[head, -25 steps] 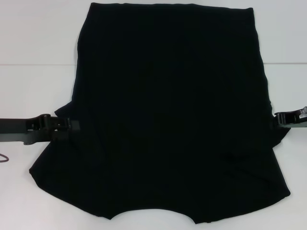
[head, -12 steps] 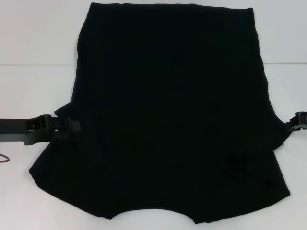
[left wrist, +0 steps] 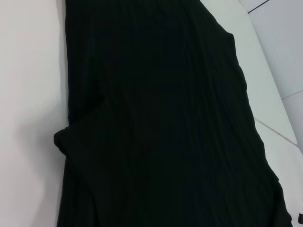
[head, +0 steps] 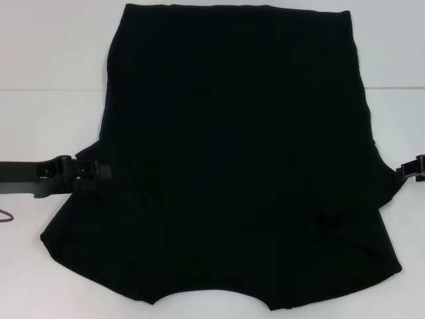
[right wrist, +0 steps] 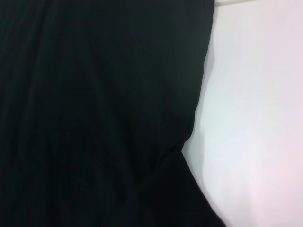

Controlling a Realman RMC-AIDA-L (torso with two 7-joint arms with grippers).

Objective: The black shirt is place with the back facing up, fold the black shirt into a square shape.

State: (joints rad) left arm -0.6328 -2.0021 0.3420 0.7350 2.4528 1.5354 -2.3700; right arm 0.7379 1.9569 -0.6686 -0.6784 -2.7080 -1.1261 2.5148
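Shirt (head: 236, 159) lies spread flat on the white table (head: 46, 60), plain side up, no lettering visible, collar cutout at the near edge. I have the left gripper (head: 89, 171) raised at the shirt's left side, its tip at the sleeve edge; can't tell if it's spread or pinching cloth. Right gripper (head: 413, 170) sits at the right sleeve's tip, fingers also unreadable. Both wrist views show only black cloth and table.

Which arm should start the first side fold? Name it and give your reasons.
Left, probably. The left claw sits at the black shirt's left sleeve edge, overlapping the fabric. The right claw sits beside the right sleeve at the view's edge, touching the cloth.
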